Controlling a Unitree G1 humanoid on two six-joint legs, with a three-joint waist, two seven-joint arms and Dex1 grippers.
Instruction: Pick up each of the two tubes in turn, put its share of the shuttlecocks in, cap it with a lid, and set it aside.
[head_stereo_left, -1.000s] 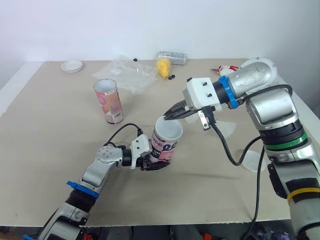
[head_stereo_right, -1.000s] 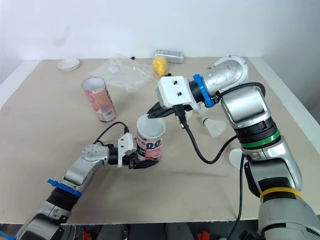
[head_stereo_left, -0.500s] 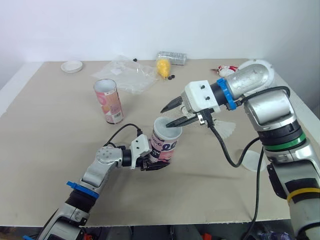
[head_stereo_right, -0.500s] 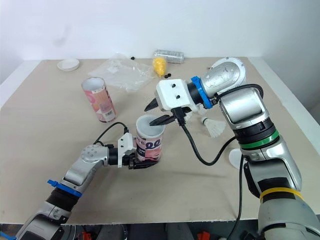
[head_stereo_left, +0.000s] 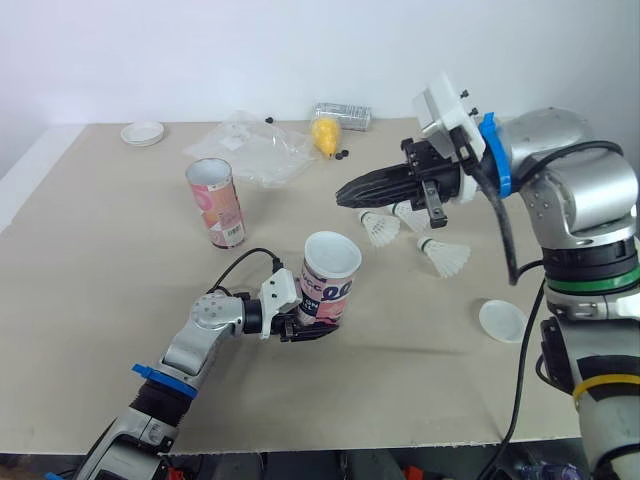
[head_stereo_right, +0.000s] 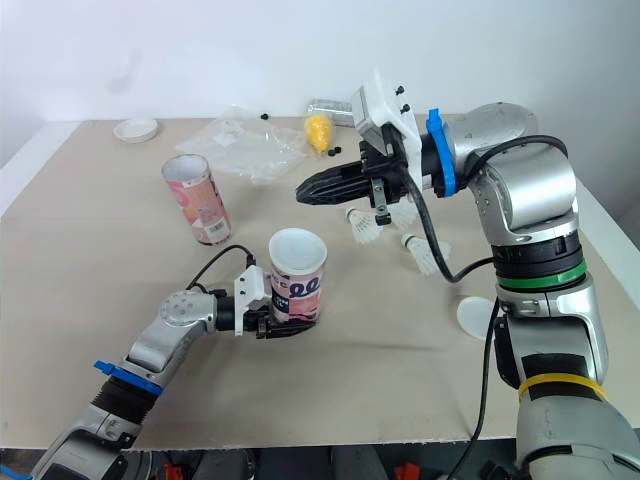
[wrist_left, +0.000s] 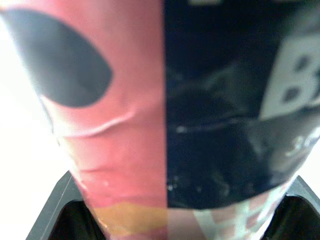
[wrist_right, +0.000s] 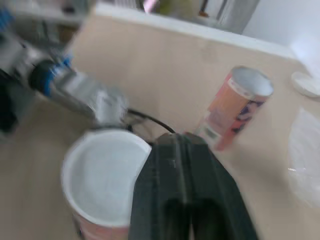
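Two tubes: near tube, mid-table, pinched low by left gripper; far tube standing apart. Right gripper, fingers pressed together, empty, raised near three shuttlecocks: likely light, feathers fragile; take by cork.

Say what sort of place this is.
Likely a lab test bench: a plain table against a white wall, laid with tubes, loose shuttlecocks and a lid.

We count two tubes, three loose shuttlecocks, two white lids, one clear plastic bag and one yellow object.
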